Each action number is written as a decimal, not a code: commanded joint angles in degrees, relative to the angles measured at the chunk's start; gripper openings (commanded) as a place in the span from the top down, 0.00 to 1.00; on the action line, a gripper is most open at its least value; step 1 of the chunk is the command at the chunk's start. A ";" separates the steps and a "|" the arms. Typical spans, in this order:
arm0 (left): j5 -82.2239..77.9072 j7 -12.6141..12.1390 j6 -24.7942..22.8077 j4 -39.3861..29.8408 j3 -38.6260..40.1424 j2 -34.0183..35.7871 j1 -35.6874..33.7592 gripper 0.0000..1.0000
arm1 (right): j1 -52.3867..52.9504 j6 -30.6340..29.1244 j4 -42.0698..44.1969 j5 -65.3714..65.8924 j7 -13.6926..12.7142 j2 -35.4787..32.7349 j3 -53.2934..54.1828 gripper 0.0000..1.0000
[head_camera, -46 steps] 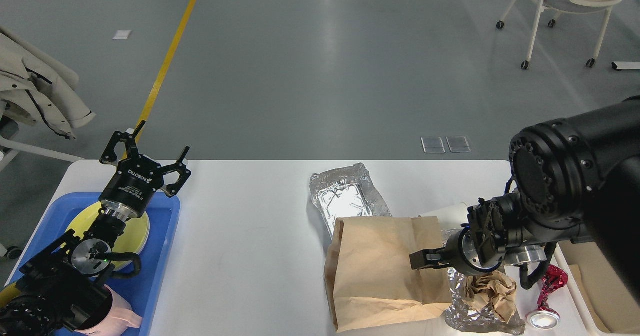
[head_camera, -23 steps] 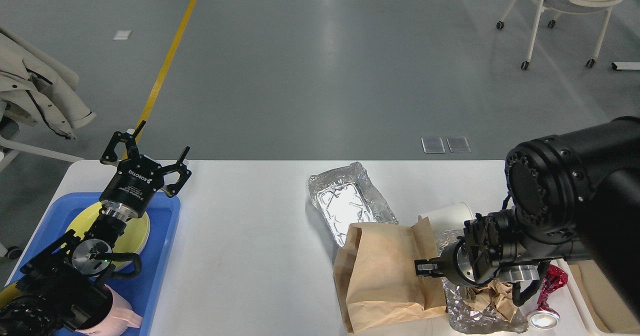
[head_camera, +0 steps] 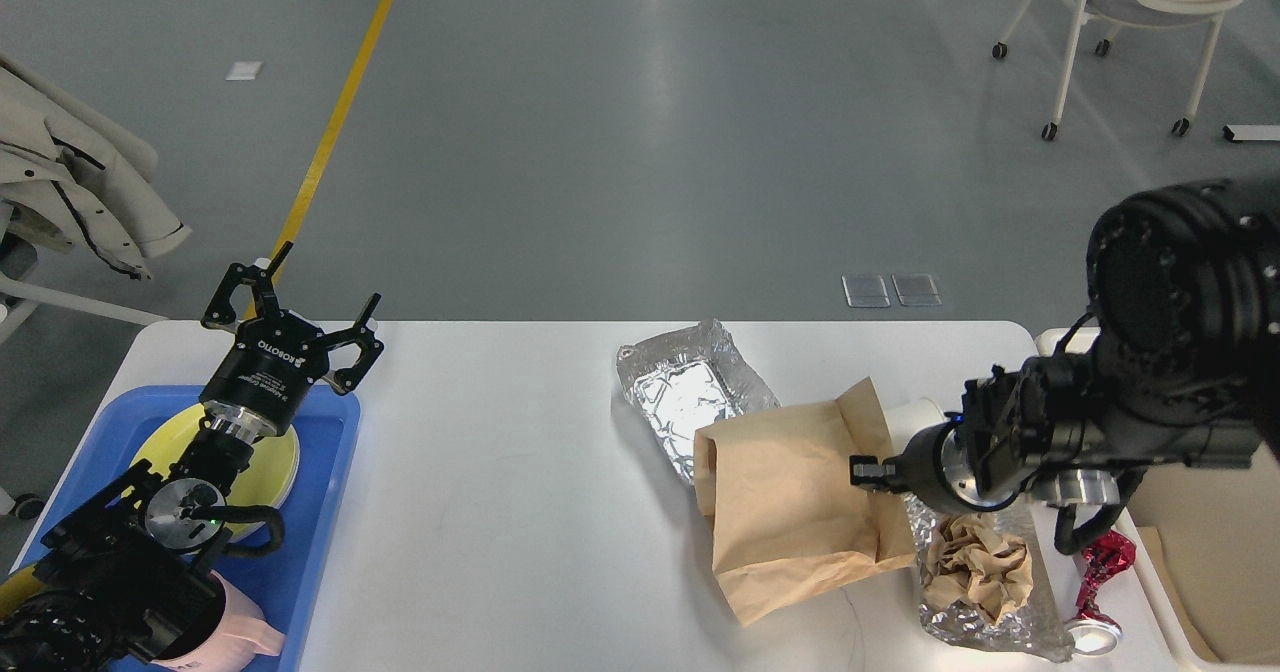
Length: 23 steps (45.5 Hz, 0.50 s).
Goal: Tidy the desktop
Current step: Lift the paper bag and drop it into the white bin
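The white desktop (head_camera: 500,512) stretches across the room in front of me, cluttered at both ends. On the left sits a blue tray (head_camera: 320,512) carrying a yellow plate (head_camera: 280,467) and a pink cup (head_camera: 245,627). Right of centre, an empty foil tray (head_camera: 680,392) lies partly under a brown paper bag (head_camera: 790,502); beside the bag, crumpled brown paper (head_camera: 975,567) rests on loose foil (head_camera: 1000,632), with a crushed red can (head_camera: 1100,562) and a cream bin (head_camera: 1215,552) at the right end. The left gripper (head_camera: 300,317) hangs above the tray's far edge, fingers spread wide, holding nothing. The right gripper (head_camera: 865,472) pinches the bag's right edge.
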<state>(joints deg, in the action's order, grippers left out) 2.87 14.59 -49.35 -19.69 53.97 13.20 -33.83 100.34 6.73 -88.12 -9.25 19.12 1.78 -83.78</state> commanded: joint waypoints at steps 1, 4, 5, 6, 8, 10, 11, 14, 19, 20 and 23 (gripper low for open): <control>-0.06 0.00 -0.04 0.00 -0.01 -0.02 0.00 0.00 | 14.07 -11.45 -4.51 0.29 1.00 -3.18 -0.51 1.00; 0.03 0.00 -0.04 0.00 -0.01 -0.02 0.00 0.00 | 21.98 -18.92 -4.78 0.81 1.01 -6.34 0.11 1.00; 0.03 0.00 -0.04 0.00 0.08 -0.02 0.00 0.00 | 24.44 -21.29 -4.52 1.16 0.92 -7.91 0.20 1.00; -0.06 0.00 -0.04 0.00 0.08 -0.02 0.00 0.00 | 26.90 -23.58 -4.34 1.52 0.92 -9.58 0.37 1.00; 0.03 0.00 -0.04 0.00 0.17 -0.02 0.00 0.00 | 32.00 -28.15 -3.56 1.87 1.01 -12.05 0.29 1.00; 0.03 0.00 -0.04 0.00 0.25 -0.02 0.00 0.00 | 36.75 -33.16 -2.42 2.66 1.01 -13.37 0.02 1.00; 0.03 0.00 -0.04 0.00 0.43 -0.02 0.00 0.00 | 39.12 -35.62 -1.80 3.10 1.01 -13.64 -0.24 1.00; 0.03 0.00 -0.04 0.00 0.78 -0.02 0.00 0.00 | 44.84 -43.35 -0.65 5.73 1.01 -14.43 -0.59 1.00; 0.03 0.00 -0.13 0.00 0.78 -0.02 0.08 0.00 | 51.79 -51.28 -0.12 11.70 1.01 -18.56 0.19 1.00; 0.03 0.00 -0.05 0.00 0.78 -0.02 0.08 0.00 | 52.76 -52.24 -0.12 12.50 1.01 -19.17 0.37 1.00; 0.03 0.00 -0.13 0.00 0.78 -0.02 0.08 0.00 | 55.57 -53.74 -0.12 14.00 1.01 -19.97 0.29 1.00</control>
<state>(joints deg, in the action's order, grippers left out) 2.90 14.59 -49.45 -19.69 54.75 13.18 -33.83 150.53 -42.68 -88.42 1.18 20.13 -15.90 -83.79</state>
